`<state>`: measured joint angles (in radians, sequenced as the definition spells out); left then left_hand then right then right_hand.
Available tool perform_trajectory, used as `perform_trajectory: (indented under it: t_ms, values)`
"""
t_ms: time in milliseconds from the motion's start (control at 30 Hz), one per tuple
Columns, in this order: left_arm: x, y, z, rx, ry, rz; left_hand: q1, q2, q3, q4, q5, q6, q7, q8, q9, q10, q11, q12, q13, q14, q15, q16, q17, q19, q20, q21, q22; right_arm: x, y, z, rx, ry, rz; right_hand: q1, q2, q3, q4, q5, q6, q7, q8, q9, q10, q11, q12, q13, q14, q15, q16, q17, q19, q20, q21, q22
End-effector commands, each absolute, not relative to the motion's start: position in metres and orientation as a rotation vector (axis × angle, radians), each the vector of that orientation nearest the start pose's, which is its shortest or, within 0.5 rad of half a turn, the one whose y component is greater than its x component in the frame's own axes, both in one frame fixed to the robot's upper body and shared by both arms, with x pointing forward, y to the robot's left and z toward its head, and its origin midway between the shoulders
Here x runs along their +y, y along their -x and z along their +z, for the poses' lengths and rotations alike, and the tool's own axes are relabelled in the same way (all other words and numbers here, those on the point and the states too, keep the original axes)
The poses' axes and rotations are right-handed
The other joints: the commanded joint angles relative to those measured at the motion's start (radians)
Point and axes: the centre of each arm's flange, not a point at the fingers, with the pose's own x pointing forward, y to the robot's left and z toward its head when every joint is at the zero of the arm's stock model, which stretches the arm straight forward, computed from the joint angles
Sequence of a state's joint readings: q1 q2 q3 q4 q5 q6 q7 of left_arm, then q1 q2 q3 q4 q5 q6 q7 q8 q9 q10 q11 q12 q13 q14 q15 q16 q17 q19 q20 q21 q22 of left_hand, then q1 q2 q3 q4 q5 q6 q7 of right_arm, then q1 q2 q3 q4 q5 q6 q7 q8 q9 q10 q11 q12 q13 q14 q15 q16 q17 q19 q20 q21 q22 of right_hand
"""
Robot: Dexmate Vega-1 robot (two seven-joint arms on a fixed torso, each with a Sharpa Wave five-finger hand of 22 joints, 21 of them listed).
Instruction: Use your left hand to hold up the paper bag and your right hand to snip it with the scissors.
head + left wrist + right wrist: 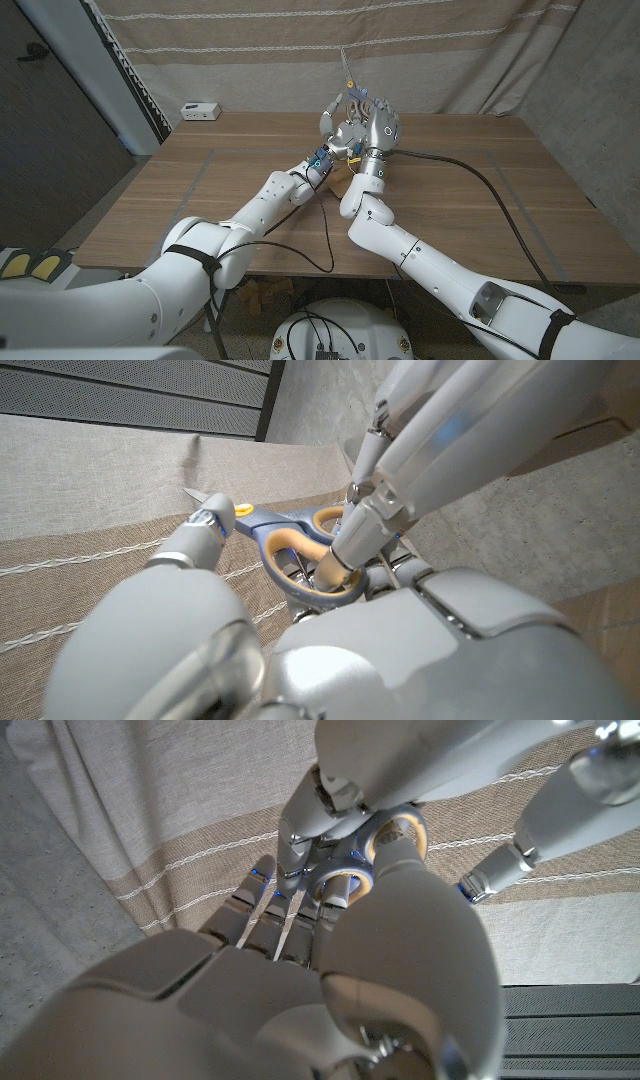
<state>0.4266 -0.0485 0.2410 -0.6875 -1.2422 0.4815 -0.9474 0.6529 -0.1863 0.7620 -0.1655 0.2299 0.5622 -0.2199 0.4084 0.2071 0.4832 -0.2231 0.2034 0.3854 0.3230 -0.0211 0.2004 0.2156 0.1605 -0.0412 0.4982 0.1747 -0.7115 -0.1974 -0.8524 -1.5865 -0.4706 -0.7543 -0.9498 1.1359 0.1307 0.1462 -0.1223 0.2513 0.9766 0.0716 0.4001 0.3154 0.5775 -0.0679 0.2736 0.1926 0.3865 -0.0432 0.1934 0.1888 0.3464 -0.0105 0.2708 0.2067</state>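
Both hands meet raised above the middle of the wooden table [470, 190], pressed close together in front of a striped curtain [300, 50]. The right hand [383, 126] stands upright, its back toward the head camera, with its fingers curled. The left hand [340, 125] sits just beside it, touching or nearly so, with its fingers reaching up around the same spot.

The scissors [290, 545] are between the two hands. In the left wrist view their blue-grey handles with yellow-lined loops lie just past the left hand [300, 650], and a finger of the right hand [400, 470] passes through one loop. The closed blades point away toward the curtain, and one fingertip [205, 525] of the left hand stands just clear of the scissors near the pivot. In the head view the blade tip [348, 68] stands up above both hands.

In the right wrist view, fingers [385, 845] of the right hand [300, 990] are hooked through a scissor loop [345, 880], so that hand grips the scissors. The left hand does not grip them; whether it touches them cannot be told.

A brown scrap, possibly the paper bag [342, 183], shows on the table below the two wrists, between the forearms; it is mostly hidden. A small white box [200, 110] sits at the far table edge, well away to the left of the hands. A black cable [480, 180] trails from the right wrist.
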Motion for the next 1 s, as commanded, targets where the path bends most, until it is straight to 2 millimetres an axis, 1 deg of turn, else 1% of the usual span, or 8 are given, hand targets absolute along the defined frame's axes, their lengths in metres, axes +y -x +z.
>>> perform_trajectory:
  t_ms: [33,467,667,733,800,833,867,1000]
  values:
    - [0.043,-0.664,0.032,-0.193,1.07,-1.4,-0.01,0.001,-0.005,-0.002,0.006,0.006,-0.001,-0.002,0.002,0.001,0.009,0.005,0.002,0.015,-0.188,0.003,0.004,-0.002,-0.056,-0.004,0.005,-0.065,-0.57,0.011,-0.722,0.825,-0.707,0.006,0.014,0.006,0.0,-0.002,0.041,-0.034,0.028,0.009,0.036,-0.022,0.005,0.005,0.009,-0.09,0.007,0.005,0.001,0.006,0.007,0.005]
    - [0.048,-0.667,0.031,-0.202,1.079,-1.381,-0.016,0.003,-0.01,-0.001,0.009,0.003,-0.001,-0.008,0.002,-0.004,0.009,0.005,0.0,0.006,-0.187,0.001,0.003,-0.004,-0.053,-0.01,0.006,-0.065,-0.568,0.011,-0.725,0.795,-0.693,0.006,0.015,0.008,-0.001,-0.009,0.039,-0.04,0.035,0.017,0.032,-0.022,0.0,0.005,0.008,-0.088,0.007,0.005,-0.001,0.01,0.008,0.005]
    - [0.051,-0.668,0.031,-0.21,1.081,-1.374,-0.018,0.003,-0.012,0.0,0.009,0.003,-0.001,-0.01,0.002,-0.005,0.009,0.006,-0.001,0.004,-0.187,0.001,0.003,-0.004,-0.052,-0.012,0.006,-0.065,-0.567,0.011,-0.725,0.787,-0.687,0.004,0.016,0.008,-0.001,-0.013,0.038,-0.04,0.039,0.022,0.014,-0.018,-0.009,0.005,0.002,-0.082,0.005,0.005,-0.003,0.012,0.007,0.005]
    - [0.053,-0.668,0.031,-0.211,1.082,-1.371,-0.019,0.003,-0.013,0.0,0.009,0.003,-0.001,-0.01,0.002,-0.005,0.009,0.006,-0.001,0.004,-0.187,0.001,0.003,-0.004,-0.052,-0.012,0.006,-0.064,-0.567,0.011,-0.726,0.783,-0.689,0.002,0.016,0.009,0.001,-0.016,0.037,-0.042,0.043,0.026,-0.009,-0.009,-0.02,0.005,-0.005,-0.075,0.002,0.006,-0.01,0.017,0.005,0.004]
    - [0.055,-0.668,0.03,-0.213,1.083,-1.366,-0.019,0.003,-0.013,0.0,0.01,0.002,-0.001,-0.011,0.002,-0.006,0.009,0.006,-0.001,0.004,-0.187,0.001,0.003,-0.004,-0.052,-0.013,0.006,-0.064,-0.566,0.012,-0.731,0.784,-0.686,0.002,0.016,0.009,0.001,-0.016,0.036,-0.043,0.044,0.027,-0.016,-0.008,-0.023,0.005,-0.008,-0.073,0.002,0.006,-0.013,0.02,0.004,0.004]
    - [0.056,-0.669,0.03,-0.214,1.085,-1.364,-0.02,0.003,-0.014,0.0,0.01,0.002,-0.001,-0.011,0.002,-0.006,0.009,0.006,-0.001,0.003,-0.187,0.001,0.003,-0.004,-0.051,-0.014,0.006,-0.064,-0.566,0.012,-0.733,0.785,-0.686,0.002,0.018,0.01,0.001,-0.018,0.036,-0.044,0.046,0.03,-0.03,-0.004,-0.029,0.005,-0.012,-0.07,0.001,0.006,-0.015,0.021,0.003,0.004]
    - [0.057,-0.669,0.03,-0.215,1.084,-1.362,-0.021,0.003,-0.015,0.0,0.01,0.002,-0.001,-0.011,0.002,-0.007,0.009,0.006,-0.002,0.002,-0.187,0.001,0.003,-0.004,-0.052,-0.014,0.006,-0.064,-0.565,0.012,-0.733,0.784,-0.687,0.001,0.018,0.011,0.001,-0.019,0.036,-0.044,0.047,0.031,-0.033,-0.002,-0.031,0.005,-0.016,-0.065,0.0,0.006,-0.018,0.023,0.003,0.004]
    - [0.062,-0.67,0.029,-0.222,1.087,-1.342,-0.023,0.003,-0.017,0.0,0.011,0.002,-0.001,-0.013,0.002,-0.01,0.009,0.005,-0.002,0.001,-0.187,0.001,0.002,-0.005,-0.051,-0.016,0.006,-0.065,-0.564,0.013,-0.734,0.781,-0.691,0.0,0.019,0.011,0.001,-0.02,0.031,-0.043,0.048,0.034,-0.039,0.001,-0.034,0.004,-0.019,-0.062,-0.001,0.007,-0.019,0.024,0.002,0.004]
